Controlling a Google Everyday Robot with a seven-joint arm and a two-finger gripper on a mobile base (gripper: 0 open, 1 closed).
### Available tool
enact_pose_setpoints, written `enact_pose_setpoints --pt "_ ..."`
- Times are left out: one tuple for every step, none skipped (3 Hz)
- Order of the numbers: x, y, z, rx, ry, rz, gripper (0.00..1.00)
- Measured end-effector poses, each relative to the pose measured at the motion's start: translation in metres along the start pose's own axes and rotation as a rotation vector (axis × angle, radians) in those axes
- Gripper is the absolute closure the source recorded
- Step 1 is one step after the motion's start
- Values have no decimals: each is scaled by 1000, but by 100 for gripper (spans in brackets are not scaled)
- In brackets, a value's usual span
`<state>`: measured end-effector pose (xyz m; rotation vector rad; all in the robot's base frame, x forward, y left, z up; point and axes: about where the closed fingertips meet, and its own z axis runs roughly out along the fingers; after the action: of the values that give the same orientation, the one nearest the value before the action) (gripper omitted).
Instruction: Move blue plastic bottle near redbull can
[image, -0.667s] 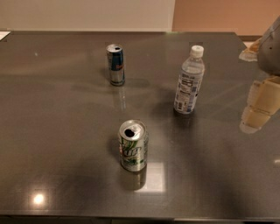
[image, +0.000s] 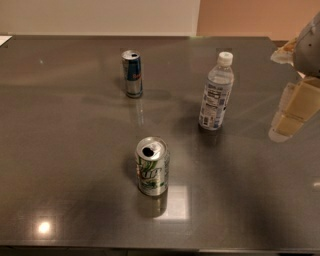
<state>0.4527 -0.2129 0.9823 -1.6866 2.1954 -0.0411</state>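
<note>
The blue plastic bottle (image: 216, 92), clear with a white cap and white label, stands upright on the dark table at the right of centre. The redbull can (image: 132, 73), slim and blue-and-silver, stands upright at the back, left of the bottle and well apart from it. My gripper (image: 292, 112) hangs at the right edge of the view, to the right of the bottle and apart from it, holding nothing.
A wider green-and-white soda can (image: 152, 166) with an open top stands in front, nearer the camera. The dark grey table (image: 65, 150) has its back edge along a pale wall. Light glints show on the tabletop at the front.
</note>
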Motion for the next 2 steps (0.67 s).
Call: enact_pose_setpoints --pt "-14 -27 8 3 -75 31 0" --pt "-30 -48 21 -1 -130 59 0"
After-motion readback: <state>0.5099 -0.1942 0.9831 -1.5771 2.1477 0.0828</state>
